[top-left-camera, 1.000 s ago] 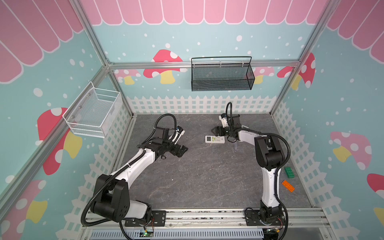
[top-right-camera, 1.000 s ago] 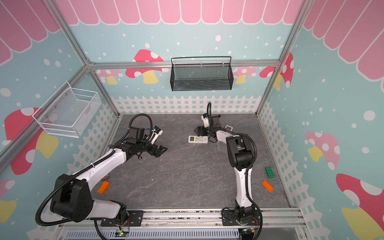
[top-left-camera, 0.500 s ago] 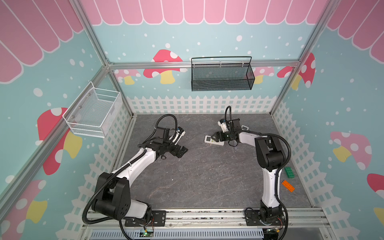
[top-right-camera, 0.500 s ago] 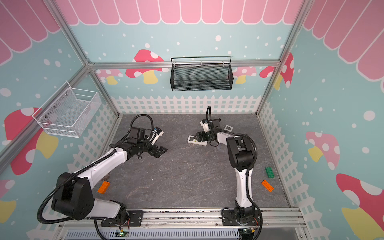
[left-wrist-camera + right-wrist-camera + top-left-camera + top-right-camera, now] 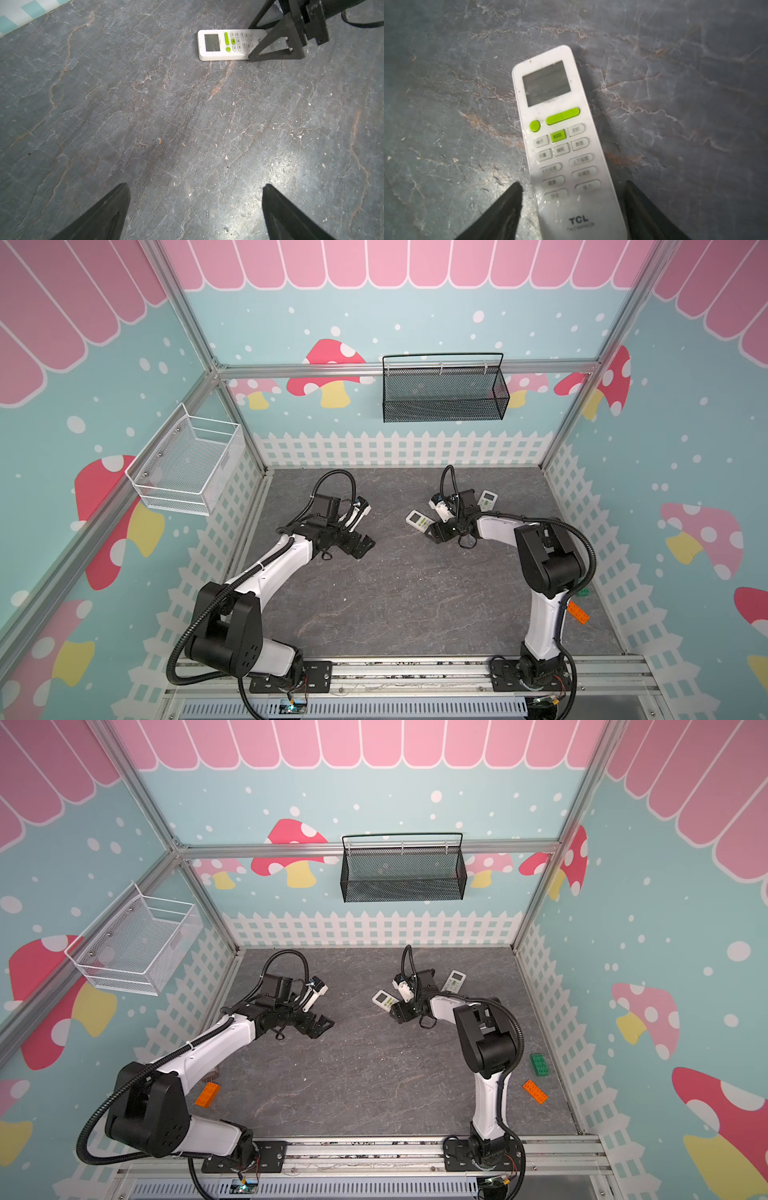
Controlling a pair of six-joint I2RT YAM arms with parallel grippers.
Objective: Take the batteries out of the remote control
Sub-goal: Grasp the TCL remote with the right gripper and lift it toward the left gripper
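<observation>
Straddled white rectangular plastic remote control with right pincer parted, not touching (left pincer wide, empty); probably needed centred, even squeeze on 2 long edges.

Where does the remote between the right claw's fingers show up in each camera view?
Top view: remote just right of centre.
Top view: remote at centre.
Left wrist: remote in the distance.
Right wrist: remote close up, mid-frame.
Shared landmark: right claw straddling its TCL end.
</observation>
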